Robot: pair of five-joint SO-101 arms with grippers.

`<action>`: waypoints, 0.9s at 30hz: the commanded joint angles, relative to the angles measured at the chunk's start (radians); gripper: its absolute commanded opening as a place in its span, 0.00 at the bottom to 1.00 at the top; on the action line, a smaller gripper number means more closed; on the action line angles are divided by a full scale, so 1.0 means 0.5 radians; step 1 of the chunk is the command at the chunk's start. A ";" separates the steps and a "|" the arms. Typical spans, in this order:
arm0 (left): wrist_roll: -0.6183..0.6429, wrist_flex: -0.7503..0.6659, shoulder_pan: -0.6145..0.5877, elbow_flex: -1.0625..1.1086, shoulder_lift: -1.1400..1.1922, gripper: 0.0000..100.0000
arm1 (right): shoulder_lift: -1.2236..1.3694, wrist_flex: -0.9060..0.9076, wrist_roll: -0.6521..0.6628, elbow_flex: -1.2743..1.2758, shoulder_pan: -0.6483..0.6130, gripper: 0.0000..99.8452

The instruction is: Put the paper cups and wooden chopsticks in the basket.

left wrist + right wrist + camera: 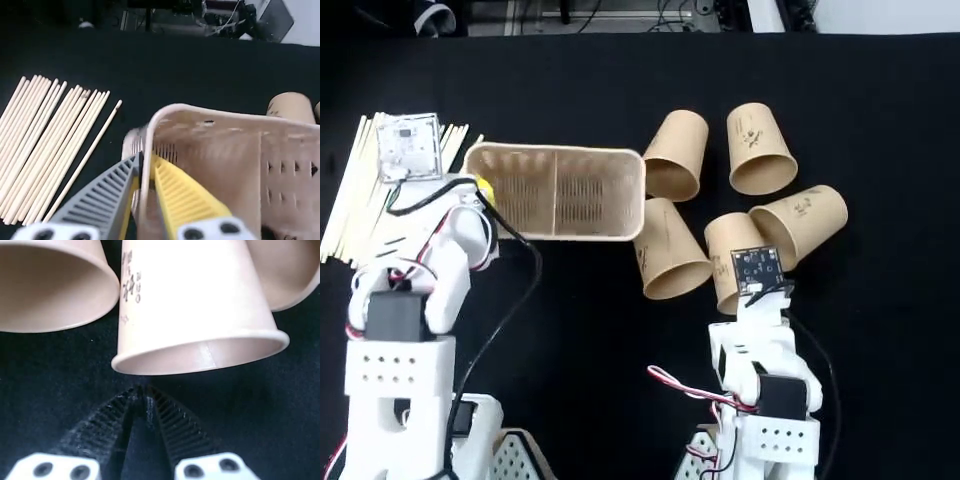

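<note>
left pincer point(144, 161) clamped on the basket point(220, 150), right pincer point(143, 390) closed before a paper cup point(200, 315)

your left pincer bites the basket's end wall, one jaw inside and one outside, likely to shift it into place. the wooden chopsticks point(45, 145) lie flat on the table just off the outer jaw, not in the basket. your right pincer has its tips pressed together on nothing. the paper cup lies on its side right ahead, rim facing the tips, so you'd want to part them to take that rim.
</note>
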 commanded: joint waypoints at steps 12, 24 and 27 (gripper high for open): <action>0.270 0.190 0.008 -0.121 -0.068 0.03 | -0.140 0.009 0.018 -0.005 0.031 0.02; 0.267 0.405 0.005 -0.137 -0.089 0.31 | -0.140 0.009 0.006 -0.005 0.021 0.02; 0.282 0.488 0.005 -0.311 -0.092 0.31 | -0.140 0.009 0.009 -0.005 0.025 0.02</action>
